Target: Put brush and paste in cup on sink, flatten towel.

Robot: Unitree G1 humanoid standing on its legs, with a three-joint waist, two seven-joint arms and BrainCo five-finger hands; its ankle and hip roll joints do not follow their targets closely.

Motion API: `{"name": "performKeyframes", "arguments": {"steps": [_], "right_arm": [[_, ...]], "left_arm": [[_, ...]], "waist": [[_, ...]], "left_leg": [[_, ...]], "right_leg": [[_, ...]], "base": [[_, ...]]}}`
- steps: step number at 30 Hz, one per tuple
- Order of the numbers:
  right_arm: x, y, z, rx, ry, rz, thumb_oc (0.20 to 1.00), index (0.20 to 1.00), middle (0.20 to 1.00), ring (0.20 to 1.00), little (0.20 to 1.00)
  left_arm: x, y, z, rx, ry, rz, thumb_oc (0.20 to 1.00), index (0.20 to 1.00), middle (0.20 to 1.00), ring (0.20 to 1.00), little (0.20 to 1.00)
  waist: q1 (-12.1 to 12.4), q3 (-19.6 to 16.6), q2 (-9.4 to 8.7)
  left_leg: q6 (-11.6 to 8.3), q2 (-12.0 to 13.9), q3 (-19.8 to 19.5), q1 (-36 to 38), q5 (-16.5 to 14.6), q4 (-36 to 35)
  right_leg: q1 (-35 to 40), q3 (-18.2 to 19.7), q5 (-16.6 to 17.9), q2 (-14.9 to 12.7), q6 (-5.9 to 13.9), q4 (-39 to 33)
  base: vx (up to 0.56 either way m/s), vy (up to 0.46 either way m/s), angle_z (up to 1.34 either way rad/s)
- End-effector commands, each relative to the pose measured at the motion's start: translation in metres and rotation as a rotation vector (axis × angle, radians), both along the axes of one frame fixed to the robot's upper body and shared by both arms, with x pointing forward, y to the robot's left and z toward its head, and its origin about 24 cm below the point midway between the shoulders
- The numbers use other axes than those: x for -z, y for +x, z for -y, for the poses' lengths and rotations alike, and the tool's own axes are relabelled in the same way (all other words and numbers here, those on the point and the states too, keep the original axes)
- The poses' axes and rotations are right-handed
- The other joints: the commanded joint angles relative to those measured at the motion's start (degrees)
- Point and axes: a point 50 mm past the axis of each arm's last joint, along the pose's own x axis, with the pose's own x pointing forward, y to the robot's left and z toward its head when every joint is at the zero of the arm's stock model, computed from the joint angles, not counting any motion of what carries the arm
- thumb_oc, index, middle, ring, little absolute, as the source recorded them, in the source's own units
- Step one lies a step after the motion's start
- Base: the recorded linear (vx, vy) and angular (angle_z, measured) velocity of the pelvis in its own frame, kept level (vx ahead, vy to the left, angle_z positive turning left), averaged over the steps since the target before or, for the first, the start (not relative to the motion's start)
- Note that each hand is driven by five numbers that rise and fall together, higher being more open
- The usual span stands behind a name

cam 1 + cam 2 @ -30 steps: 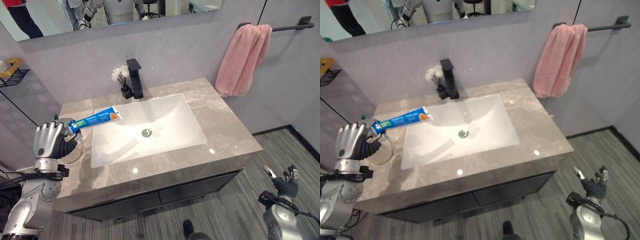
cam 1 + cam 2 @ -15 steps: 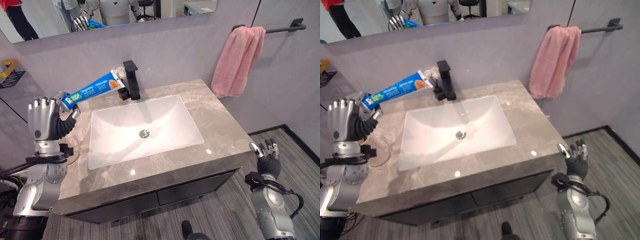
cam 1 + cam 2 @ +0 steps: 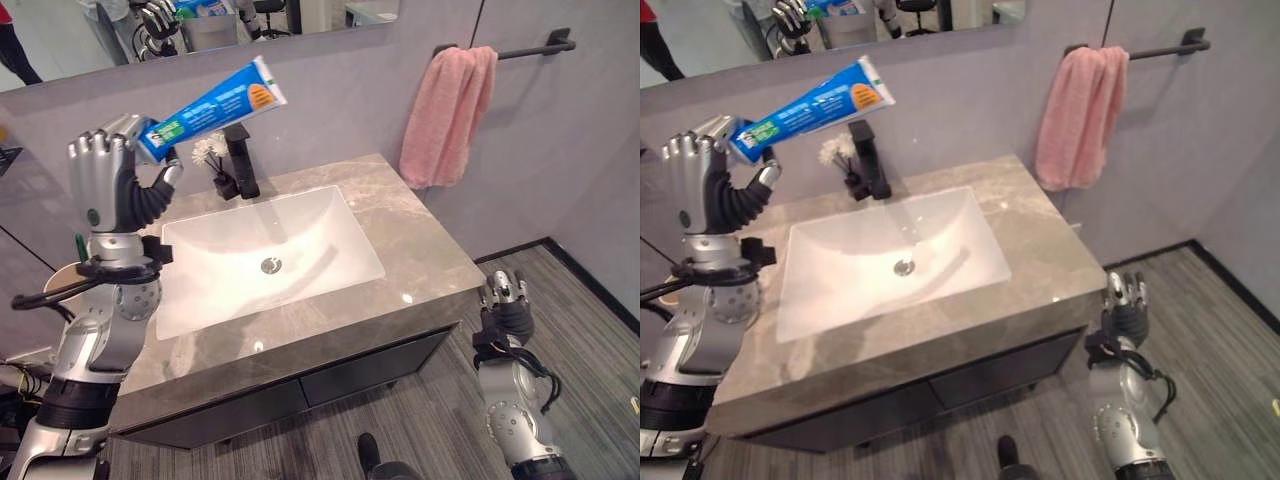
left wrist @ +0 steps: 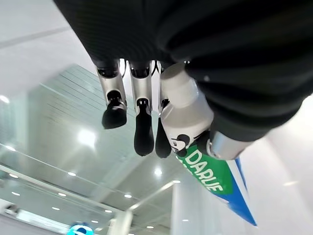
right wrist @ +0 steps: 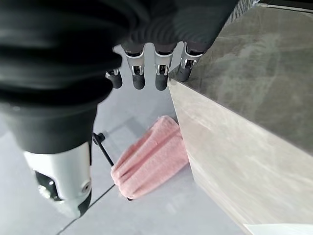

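The counter [image 3: 420, 240] is carrying the sink [image 3: 260, 255], with the pink towel [image 3: 440, 115] hanging bunched on its bar beyond. The left robot hand [image 3: 110, 185] is gripping the paste tube [image 3: 210, 105] by its cap end, raised high above the counter. The cup [image 3: 65, 285] is sitting below that hand. For a clean insert, the tube should be tipped cap-down and lowered straight over the cup (avoid clipping the rim). The right robot hand [image 3: 500, 310], fingers relaxed, is hanging beside the counter edge. Compared with a second ago, the tube is being lifted higher.
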Motion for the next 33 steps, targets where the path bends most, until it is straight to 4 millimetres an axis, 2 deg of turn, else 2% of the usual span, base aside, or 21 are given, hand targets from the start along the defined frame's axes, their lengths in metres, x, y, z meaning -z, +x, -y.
{"name": "performKeyframes", "arguments": {"steps": [1,2,4,5,6,9,10,12,13,15,16,18,19,21,22,26,27,28,30,31,33], "right_arm": [[-0.163,0.068,-0.102,-0.481,-0.305,0.629,1.000,1.000,1.000,1.000,1.000],[-0.170,0.071,-0.086,-0.447,-0.504,0.610,1.000,1.000,1.000,1.000,1.000],[-0.186,0.059,-0.044,-0.285,-0.891,0.601,1.000,1.000,1.000,1.000,1.000],[-0.185,0.058,-0.044,-0.283,-0.893,0.598,1.000,1.000,1.000,1.000,1.000],[-0.180,0.054,-0.025,-0.254,-0.958,0.550,1.000,1.000,1.000,1.000,1.000],[-0.156,0.046,0.013,-0.165,-1.030,0.385,1.000,1.000,1.000,1.000,1.000],[-0.156,0.045,0.014,-0.163,-1.032,0.382,1.000,1.000,1.000,1.000,1.000],[-0.144,0.035,0.047,-0.024,-1.106,0.263,1.000,1.000,1.000,1.000,1.000],[-0.145,0.032,0.054,0.009,-1.131,0.251,1.000,1.000,1.000,1.000,1.000],[-0.141,0.032,0.060,0.063,-1.047,0.247,1.000,1.000,1.000,1.000,1.000],[-0.137,0.035,0.054,0.061,-0.898,0.293,1.000,1.000,1.000,1.000,1.000],[-0.133,0.040,0.040,0.001,-0.775,0.338,1.000,1.000,1.000,1.000,1.000],[-0.133,0.044,0.025,-0.050,-0.699,0.384,1.000,1.000,1.000,1.000,1.000],[-0.132,0.047,0.021,-0.068,-0.681,0.391,1.000,1.000,1.000,1.000,1.000],[-0.138,0.056,-0.005,-0.143,-0.601,0.456,1.000,1.000,1.000,1.000,1.000],[-0.149,0.070,-0.060,-0.314,-0.358,0.578,1.000,1.000,1.000,1.000,1.000],[-0.150,0.072,-0.068,-0.345,-0.326,0.588,1.000,1.000,1.000,1.000,1.000],[-0.155,0.075,-0.089,-0.415,-0.232,0.619,1.000,1.000,1.000,1.000,1.000],[-0.158,0.077,-0.110,-0.484,-0.103,0.646,1.000,1.000,1.000,1.000,1.000],[-0.158,0.078,-0.110,-0.485,-0.101,0.648,1.000,1.000,1.000,1.000,1.000],[-0.164,0.076,-0.127,-0.565,-0.040,0.682,1.000,1.000,1.000,1.000,1.000]], "left_arm": [[-0.055,-0.010,0.011,0.088,0.056,0.237,0.200,0.200,0.200,0.200,0.200],[-0.058,-0.013,0.007,0.079,0.066,0.240,0.200,0.200,0.200,0.200,0.200],[-0.059,-0.020,-0.002,0.053,0.086,0.235,0.200,0.200,0.200,0.200,0.200],[-0.059,-0.021,-0.002,0.055,0.086,0.234,0.200,0.200,0.200,0.200,0.200],[-0.060,-0.023,-0.004,0.047,0.097,0.237,0.200,0.200,0.200,0.200,0.200],[-0.057,-0.024,-0.010,0.018,0.088,0.222,0.200,0.200,0.200,0.200,0.200],[-0.057,-0.024,-0.010,0.021,0.087,0.220,0.200,0.200,0.200,0.200,0.200],[-0.054,-0.024,-0.012,-0.006,0.099,0.203,0.200,0.200,0.200,0.200,0.200],[-0.053,-0.024,-0.011,-0.005,0.111,0.199,0.200,0.200,0.200,0.200,0.200],[-0.054,-0.024,-0.008,0.008,0.120,0.202,0.200,0.200,0.200,0.200,0.200],[-0.052,-0.024,-0.005,0.026,0.103,0.210,0.200,0.200,0.200,0.200,0.200],[-0.049,-0.022,-0.004,0.034,0.083,0.200,0.200,0.200,0.200,0.200,0.200],[-0.046,-0.020,-0.002,0.044,0.071,0.191,0.200,0.200,0.200,0.200,0.200],[-0.046,-0.019,-0.003,0.042,0.070,0.188,0.200,0.200,0.200,0.200,0.200],[-0.047,-0.017,0.002,0.066,0.061,0.189,0.200,0.200,0.200,0.200,0.200],[-0.052,-0.014,0.013,0.123,0.050,0.213,0.200,0.200,0.200,0.200,0.200],[-0.053,-0.014,0.015,0.136,0.047,0.217,0.200,0.200,0.200,0.200,0.200],[-0.056,-0.013,0.021,0.167,0.045,0.236,0.200,0.200,0.200,0.200,0.200],[-0.057,-0.012,0.025,0.190,0.037,0.240,0.200,0.200,0.200,0.200,0.200],[-0.057,-0.012,0.025,0.190,0.038,0.241,0.200,0.200,0.200,0.200,0.200],[-0.058,-0.011,0.029,0.207,0.040,0.247,0.200,0.200,0.200,0.200,0.200]], "waist": [[5.39,-0.06,-1.73],[5.08,-0.08,-1.95],[3.94,-0.18,-1.88],[4.06,-0.27,-1.98],[3.48,-0.32,-2.02],[2.33,-0.14,-2.37],[2.50,-0.20,-2.35],[1.46,-0.21,-2.45],[1.45,-0.29,-2.45],[1.36,-0.34,-2.43],[1.24,-0.33,-2.35],[1.75,-0.28,-2.52],[2.22,-0.29,-2.54],[2.28,-0.26,-2.63],[3.12,-0.39,-2.61],[4.18,-0.26,-2.65],[4.42,-0.25,-2.67],[5.07,-0.31,-2.68],[5.76,-0.31,-2.78],[5.70,-0.28,-2.84],[6.23,-0.31,-3.00]], "left_leg": [[-0.19,-2.43,-1.46,3.25,-1.33,0.59],[-0.25,-2.47,-1.48,3.19,-1.35,0.59],[-0.19,-2.52,-1.58,3.50,-1.98,0.59],[-0.18,-2.58,-1.57,3.28,-1.64,0.59],[-0.13,-2.62,-1.67,3.34,-1.73,0.59],[0.11,-2.66,-1.75,3.56,-2.14,0.59],[0.12,-2.67,-1.77,3.62,-2.17,0.59],[0.37,-2.74,-1.34,4.05,-2.63,0.59],[0.46,-2.75,-1.18,4.34,-2.82,0.59],[0.58,-2.83,-0.85,4.66,-3.05,0.59],[0.71,-2.89,-0.62,4.79,-3.19,0.59],[0.79,-2.94,-0.32,4.90,-3.26,0.59],[0.81,-2.97,-0.25,4.91,-3.29,0.59],[0.81,-2.96,-0.13,4.90,-3.30,0.59],[0.82,-2.97,-0.16,4.83,-3.22,0.59],[0.81,-3.03,-0.46,4.27,-2.97,0.59],[0.78,-3.05,-0.62,4.13,-2.87,0.59],[0.76,-3.06,-0.84,3.86,-2.69,0.59],[0.70,-3.05,-1.12,3.67,-2.52,0.59],[0.70,-3.05,-1.14,3.65,-2.51,0.59],[0.63,-3.00,-1.48,3.46,-2.34,0.59]], "right_leg": [[4.71,-2.21,-2.61,-2.78,3.32,-0.11],[4.66,-2.17,-2.58,-2.78,3.40,-0.11],[5.07,-2.20,-3.10,-2.72,3.78,-0.11],[4.85,-2.18,-2.80,-2.78,3.69,-0.11],[4.96,-2.22,-2.95,-2.76,3.77,-0.11],[5.19,-2.17,-3.10,-2.73,3.98,-0.11],[5.25,-2.18,-3.12,-2.74,4.00,-0.11],[5.41,-1.72,-3.07,-2.67,4.23,-0.11],[5.52,-1.54,-3.16,-2.64,4.31,-0.11],[5.52,-1.02,-3.18,-2.60,4.42,-0.11],[5.42,-0.62,-3.12,-2.61,4.40,-0.11],[5.31,-0.23,-3.04,-2.62,4.37,-0.11],[5.23,-0.13,-2.99,-2.61,4.34,-0.11],[5.15,-0.02,-3.00,-2.61,4.33,-0.11],[5.04,-0.04,-2.97,-2.67,4.28,-0.11],[4.57,-0.15,-2.78,-2.80,4.29,-0.11],[4.51,-0.23,-2.72,-2.86,4.28,-0.11],[4.48,-0.47,-2.68,-2.95,4.23,-0.11],[4.47,-0.83,-2.70,-3.06,4.12,-0.11],[4.46,-0.85,-2.71,-3.07,4.12,-0.11],[4.54,-1.27,-2.83,-3.10,4.00,-0.11]], "base": [[0.03,0.020,-0.13],[0.03,0.029,0.02],[0.07,0.042,0.10],[0.06,0.033,0.18],[0.01,0.012,0.20],[0.03,0.022,0.36],[0.03,0.017,0.39],[0.06,0.023,0.24],[0.05,0.024,0.17],[0.04,0.027,-0.07],[0.02,0.025,-0.26],[0.01,0.016,-0.23],[0.00,0.008,-0.14],[-0.01,0.002,-0.11],[-0.01,0.000,-0.12],[0.00,-0.001,-0.04],[-0.01,-0.017,0.04],[-0.01,-0.018,0.06],[0.00,-0.016,0.08],[0.01,-0.015,0.18],[0.01,-0.018,0.20]]}}
